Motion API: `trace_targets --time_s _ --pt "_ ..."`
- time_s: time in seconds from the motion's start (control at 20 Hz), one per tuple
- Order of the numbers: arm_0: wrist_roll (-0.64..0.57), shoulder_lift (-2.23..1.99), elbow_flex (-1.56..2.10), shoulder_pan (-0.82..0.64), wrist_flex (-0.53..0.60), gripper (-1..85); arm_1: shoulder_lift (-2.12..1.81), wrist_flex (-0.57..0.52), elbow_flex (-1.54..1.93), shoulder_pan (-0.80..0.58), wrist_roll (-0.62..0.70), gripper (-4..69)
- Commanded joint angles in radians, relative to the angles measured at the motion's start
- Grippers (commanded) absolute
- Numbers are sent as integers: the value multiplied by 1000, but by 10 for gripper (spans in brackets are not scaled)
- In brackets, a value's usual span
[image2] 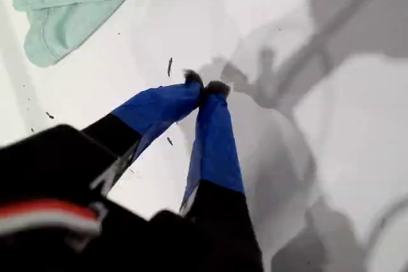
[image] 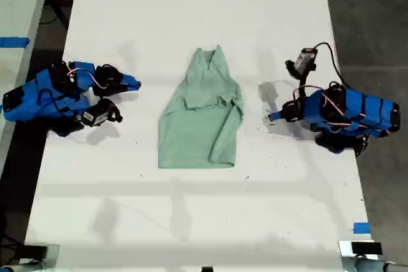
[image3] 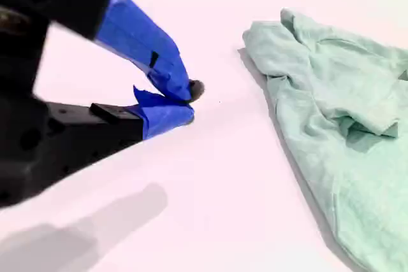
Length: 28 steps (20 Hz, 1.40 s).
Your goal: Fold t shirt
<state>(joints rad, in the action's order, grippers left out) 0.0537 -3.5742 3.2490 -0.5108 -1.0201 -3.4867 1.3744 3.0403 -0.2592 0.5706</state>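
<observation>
1. Roughly mid-desk (image: pixel 191 221), the t shirt (image: pixel 201 119) is seen lying flat w/ sleeves tucked over the front; neck toward the exterior view's top, hem toward its bottom.
2. My first gripper (image2: pixel 205 86) is seen at the exterior view's right, near the shirt but apart from it; jaws pinched together, nothing held.
3. My second gripper (image3: pixel 190 101) is seen at the exterior view's left, low over the desk, apart from the shirt; tips closed together, nothing btwn them.
</observation>
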Motion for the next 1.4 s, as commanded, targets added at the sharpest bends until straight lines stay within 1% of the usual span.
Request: trace_targets --time_s 0.0,0.05,0.1,0.15,0.2,0.25,0.35,0.45,0.5,0.6,0.65,0.7,0.75,0.85,0.95,1.05,1.15,1.2,1.35 --pt "12 -3 43 21 2 -3 -15 2 51 0 14 22" --pt "54 9 43 35 0 -3 -15 2 51 0 15 22" --pt "104 15 43 71 -2 -3 -15 2 51 0 15 22" --pt "127 11 43 120 5 -4 -15 2 51 0 17 22" --pt "135 5 43 160 9 -4 -15 2 51 -3 17 22" --pt "152 26 32 175 -11 -4 -15 2 51 -3 17 22" --pt "167 198 -64 221 8 -4 -15 2 51 -3 17 22" --pt "206 604 -324 296 -9 -4 -15 2 51 -5 17 22" --pt "213 897 -525 351 -43 -4 -15 2 51 -6 17 22" --pt "222 1434 -997 445 -209 -4 -15 2 51 -6 17 22" --pt "202 1598 -1172 479 -239 -3 -15 2 51 -3 17 22" --pt "183 1706 -1287 514 -236 19 -15 2 51 -2 17 22" --pt "192 1767 -1356 546 -238 57 -15 2 51 0 17 22" --pt "249 1793 -1371 580 -239 122 -15 2 51 2 18 22" --pt "259 1804 -1359 588 -236 186 -15 2 51 2 20 22" --pt "224 1822 -1359 580 -218 195 -15 2 51 2 20 22" --pt "183 1848 -1362 568 -173 197 -15 2 51 0 20 22" --pt "133 1868 -1367 560 -143 247 -15 2 51 0 18 22" --pt "117 1930 -1384 555 -104 222 -15 2 51 0 18 22"
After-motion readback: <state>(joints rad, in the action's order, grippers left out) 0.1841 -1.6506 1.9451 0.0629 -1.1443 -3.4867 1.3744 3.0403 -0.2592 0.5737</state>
